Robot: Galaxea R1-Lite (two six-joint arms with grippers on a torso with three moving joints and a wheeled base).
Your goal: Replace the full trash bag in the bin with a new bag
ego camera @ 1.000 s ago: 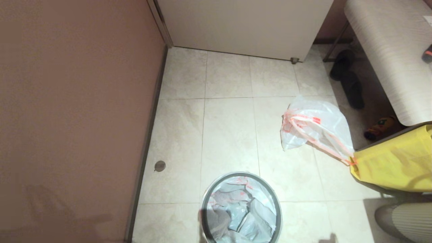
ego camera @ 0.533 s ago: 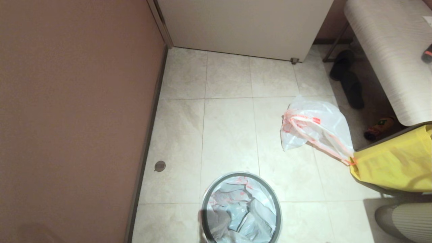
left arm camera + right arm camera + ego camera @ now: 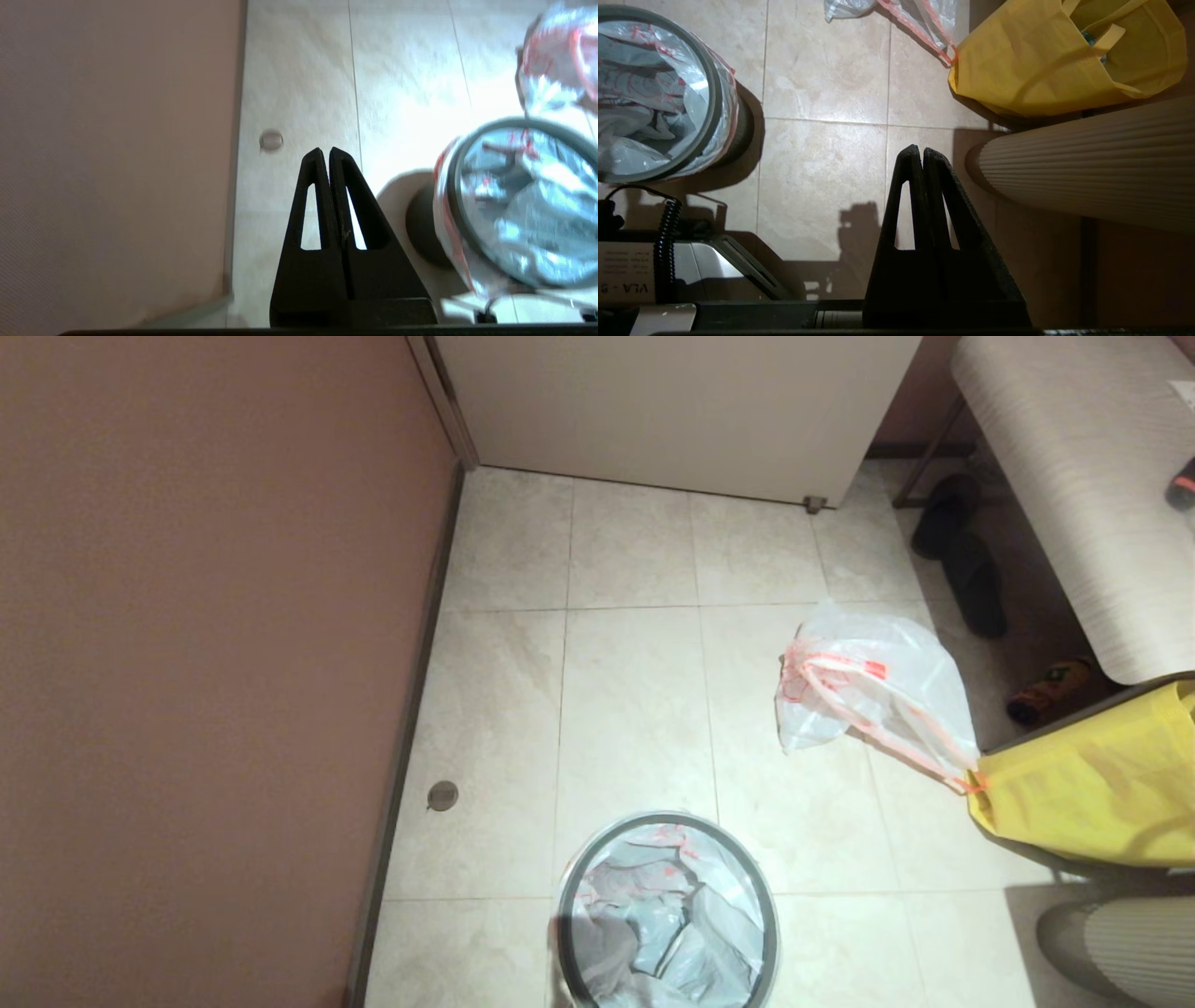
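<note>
The bin stands on the tiled floor at the near edge of the head view, with its grey hoop on top. A limp translucent bag with red line print lines it, the hem folded over the outside. This new bag and the hoop also show in the right wrist view. A puffed white bag with a pink drawstring lies on the floor to the far right; its contents do not show clearly. My left gripper is shut and empty, left of the bin. My right gripper is shut and empty, right of the bin.
A pinkish wall runs along the left. A yellow fabric bag sits at the right, touching the floor bag's drawstring. A ribbed cream cylinder lies close beside the right gripper. Dark shoes lie under a bench.
The arm shadows on the lower left wall and on the floor at the near edge have faded out of the head view. The bags and bin have not moved.
</note>
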